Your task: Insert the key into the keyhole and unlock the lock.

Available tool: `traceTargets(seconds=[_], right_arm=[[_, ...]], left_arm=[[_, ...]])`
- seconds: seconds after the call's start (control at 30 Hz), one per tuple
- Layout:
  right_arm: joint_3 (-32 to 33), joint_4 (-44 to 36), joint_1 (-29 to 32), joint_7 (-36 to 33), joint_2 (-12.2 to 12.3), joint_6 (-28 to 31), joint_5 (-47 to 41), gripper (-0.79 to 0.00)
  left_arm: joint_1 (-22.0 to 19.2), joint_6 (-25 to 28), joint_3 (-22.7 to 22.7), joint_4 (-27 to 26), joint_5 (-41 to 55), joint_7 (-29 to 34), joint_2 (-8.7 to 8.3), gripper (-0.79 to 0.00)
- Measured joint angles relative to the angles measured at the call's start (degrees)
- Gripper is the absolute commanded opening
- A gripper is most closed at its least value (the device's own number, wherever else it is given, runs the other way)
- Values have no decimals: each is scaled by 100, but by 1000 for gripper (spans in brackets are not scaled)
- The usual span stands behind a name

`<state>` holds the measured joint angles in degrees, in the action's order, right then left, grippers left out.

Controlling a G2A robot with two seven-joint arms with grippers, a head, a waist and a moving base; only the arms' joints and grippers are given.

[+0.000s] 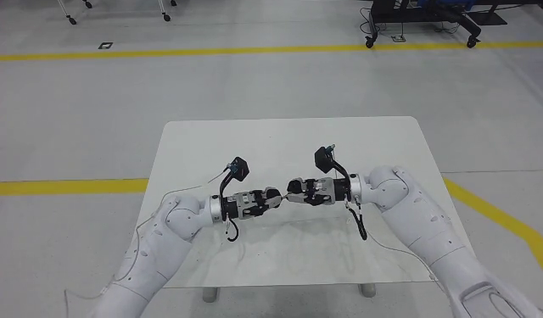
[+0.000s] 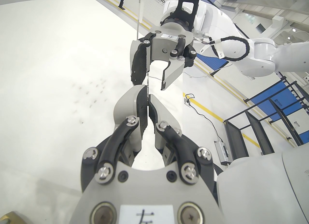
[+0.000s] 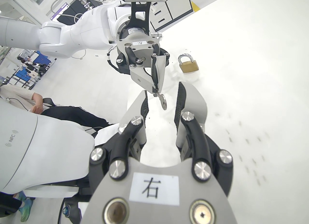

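the left gripper (image 2: 147, 94) had its fingers (image 2: 142, 108) pressed together on the key (image 3: 163, 102), pinching it at their very tips, so that a round, flat end of the key stuck out past them toward the other arm. how much of the key lay hidden between the pads could not be told. the right gripper (image 3: 162, 94) faced it tip to tip with its fingers (image 3: 180, 99) spread wide, one on each side of the protruding key, and neither pad seemed to touch the metal. both grippers hung above the white table (image 1: 373, 140), meeting near its middle with the two forearms running in from opposite sides, almost in one line. the padlock (image 3: 188, 64) stood upright on the table surface close by the left gripper and below it, apart from the key and from both sets of fingers. its brass body sat under a silver shackle that arched over it. small dark scuff marks (image 3: 251, 152) speckled the tabletop beside the right gripper.
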<state>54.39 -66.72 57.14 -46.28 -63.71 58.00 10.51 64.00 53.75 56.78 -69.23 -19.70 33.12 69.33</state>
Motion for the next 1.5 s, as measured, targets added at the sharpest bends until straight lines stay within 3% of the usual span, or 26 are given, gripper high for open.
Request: traceTargets(seconds=[0.4, 0.43, 0.47, 0.87, 1.03, 1.23, 1.43, 1.5], right_arm=[[-240, -2, -105, 2, 133, 0, -249, -785], [-247, -9, -104, 6, 140, 0, -288, -785], [-251, -16, -101, 11, 147, 0, -336, -785], [98, 89, 4, 322, 331, 0, -533, -785], [306, 5, 150, 427, 437, 0, -540, -785], [461, -36, 270, 652, 512, 0, -480, -785], [463, -41, 272, 650, 514, 0, -477, -785], [463, -41, 272, 650, 514, 0, -477, -785]], left_arm=[[-10, -24, -36, -3, -36, -220, -30, -785], [-10, -32, -31, -7, -45, -252, -32, -459], [-6, -38, -27, -13, -60, -289, -34, 0], [111, -107, 573, -172, -421, -1158, -153, 0], [449, -671, 1095, -921, -1838, -1326, -310, 0], [1153, -1466, 1455, -2013, -3890, -1512, -461, 0], [1508, -1719, 1500, -2323, -4865, -1145, -540, 0], [1539, -1705, 1497, -2306, -4915, -1036, -554, -74]])
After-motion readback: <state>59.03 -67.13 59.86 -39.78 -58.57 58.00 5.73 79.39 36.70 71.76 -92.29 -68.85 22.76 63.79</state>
